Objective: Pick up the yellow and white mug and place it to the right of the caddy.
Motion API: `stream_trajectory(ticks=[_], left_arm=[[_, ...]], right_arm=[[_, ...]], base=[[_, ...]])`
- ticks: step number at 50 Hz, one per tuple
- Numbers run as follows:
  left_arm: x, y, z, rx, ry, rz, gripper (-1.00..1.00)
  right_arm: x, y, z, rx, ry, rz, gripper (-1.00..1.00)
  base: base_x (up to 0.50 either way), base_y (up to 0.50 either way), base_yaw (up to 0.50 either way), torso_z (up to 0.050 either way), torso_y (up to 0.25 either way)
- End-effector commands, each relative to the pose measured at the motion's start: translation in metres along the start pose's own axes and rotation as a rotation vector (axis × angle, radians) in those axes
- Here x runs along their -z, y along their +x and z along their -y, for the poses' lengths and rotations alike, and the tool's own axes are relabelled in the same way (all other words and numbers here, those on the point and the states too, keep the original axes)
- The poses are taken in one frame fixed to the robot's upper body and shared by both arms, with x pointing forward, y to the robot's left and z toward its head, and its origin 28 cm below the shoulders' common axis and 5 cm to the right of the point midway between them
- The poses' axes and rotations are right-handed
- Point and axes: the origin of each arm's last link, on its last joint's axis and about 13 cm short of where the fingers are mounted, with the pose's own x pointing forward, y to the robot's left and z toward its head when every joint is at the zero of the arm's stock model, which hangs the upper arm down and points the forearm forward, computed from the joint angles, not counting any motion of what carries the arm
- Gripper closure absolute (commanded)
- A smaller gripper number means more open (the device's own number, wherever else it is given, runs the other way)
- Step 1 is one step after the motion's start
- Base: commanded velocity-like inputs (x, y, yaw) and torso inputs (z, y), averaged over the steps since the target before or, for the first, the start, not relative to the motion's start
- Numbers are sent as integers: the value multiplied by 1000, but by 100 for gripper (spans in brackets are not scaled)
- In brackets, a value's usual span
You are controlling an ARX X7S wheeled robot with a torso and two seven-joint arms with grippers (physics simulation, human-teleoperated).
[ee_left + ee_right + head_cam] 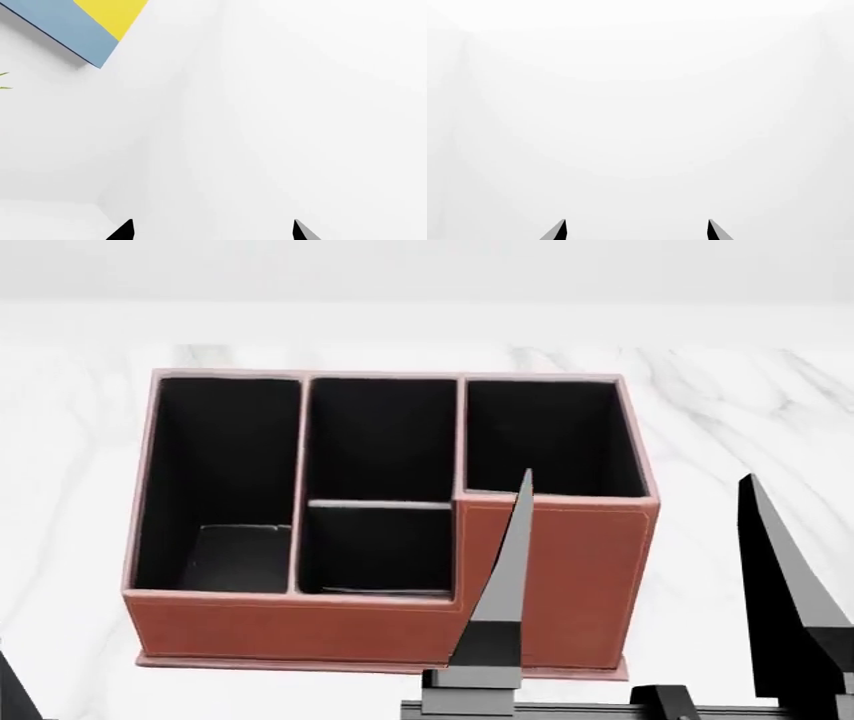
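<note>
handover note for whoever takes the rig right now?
Right gripper: open, empty, raised in front of the caddy's right end.
Left gripper: open, empty, pointing at a white wall; barely visible in the head view.
Caddy: upright on the marble table, all four compartments look empty.
Mug: not in any view.
Done: nothing evident.
Left: find the mug, grasp it, set it right of the caddy.

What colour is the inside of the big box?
Black inside the caddy, with a reddish-brown outside. The head view shows it best.

caddy [387,630] front partly hidden behind right gripper [638,510], blue-and-yellow panel [87,25] cut by frame edge
</note>
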Motion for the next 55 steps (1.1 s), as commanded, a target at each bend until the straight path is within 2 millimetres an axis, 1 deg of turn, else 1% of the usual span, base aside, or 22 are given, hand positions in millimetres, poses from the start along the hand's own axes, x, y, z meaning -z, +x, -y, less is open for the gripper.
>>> stream_trajectory(ticks=[1, 15, 29, 44, 46, 49, 53, 55], left_arm=[[0, 1, -1, 2, 0, 0, -100], [-1, 1, -1, 6, -3, -2, -100], [-1, 1, -1, 4, -4, -3, -100], [-1, 1, -1, 8, -6, -5, -100], [-2, 3, -2, 5, -7, -3, -100], [-1, 1, -1, 9, -6, -5, -100], [0, -3, 0, 17, -3, -6, -100], [0, -3, 0, 17, -4, -6, -100]], right_arm=[[-1, 0, 0, -2, 2, 3, -100], [-1, -1, 0, -5, 4, 8, -100], [-1, -1, -1, -12, 13, 14, -100], [0, -1, -3, -28, -24, -11, -100], [2, -7, -1, -26, -57, -54, -100], [3, -14, 2, -34, -74, -89, -100], [3, -24, 6, -78, -129, -130, -100], [3, -29, 5, -146, -137, -164, -100]], base=[[500, 0, 0, 0, 0], [14, 0, 0, 0, 1], [407, 0, 0, 0, 0], [8, 0, 0, 0, 1], [0, 0, 0, 0, 0], [0, 0, 0, 0, 0], [0, 0, 0, 0, 0], [0, 0, 0, 0, 0]])
